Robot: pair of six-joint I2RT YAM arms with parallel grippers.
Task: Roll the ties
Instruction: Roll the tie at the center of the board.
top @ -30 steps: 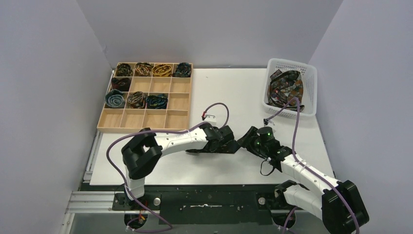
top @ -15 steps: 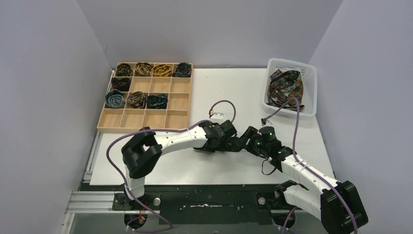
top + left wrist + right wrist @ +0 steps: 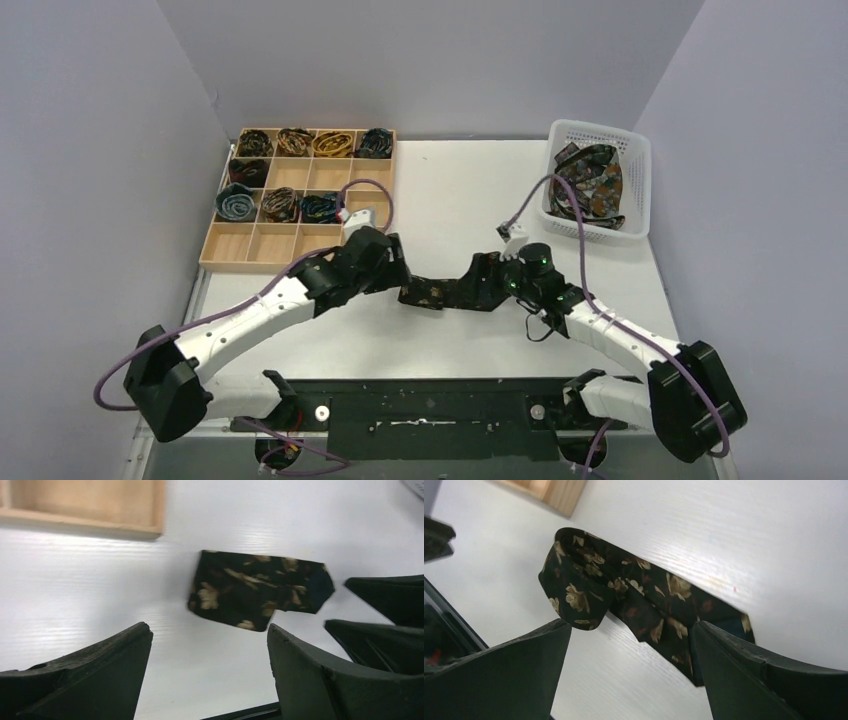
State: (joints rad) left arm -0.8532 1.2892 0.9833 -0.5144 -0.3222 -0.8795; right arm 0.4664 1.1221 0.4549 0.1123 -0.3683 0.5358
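Observation:
A dark tie [image 3: 445, 290] with gold flowers lies folded flat on the white table between my two grippers. My left gripper [image 3: 396, 279] is just left of it, open and empty. In the left wrist view the tie [image 3: 257, 590] lies beyond the left gripper [image 3: 210, 645], clear of both fingers. My right gripper [image 3: 492, 284] is open at the tie's right end. In the right wrist view the tie [image 3: 624, 595] runs across in front of the right gripper [image 3: 631, 640], its end passing behind the right-hand finger [image 3: 744, 670]. No finger pinches it.
A wooden compartment tray [image 3: 297, 266] at the back left holds several rolled ties [image 3: 333, 144]. A white basket [image 3: 640, 190] at the back right holds a loose heap of ties [image 3: 588, 180]. The tray's corner [image 3: 100, 510] is close to the left gripper.
Both grippers have opened and let go of the tie. The left arm has drawn back to the left, the right gripper shifted slightly, and the tie now lies stretched out on the table.

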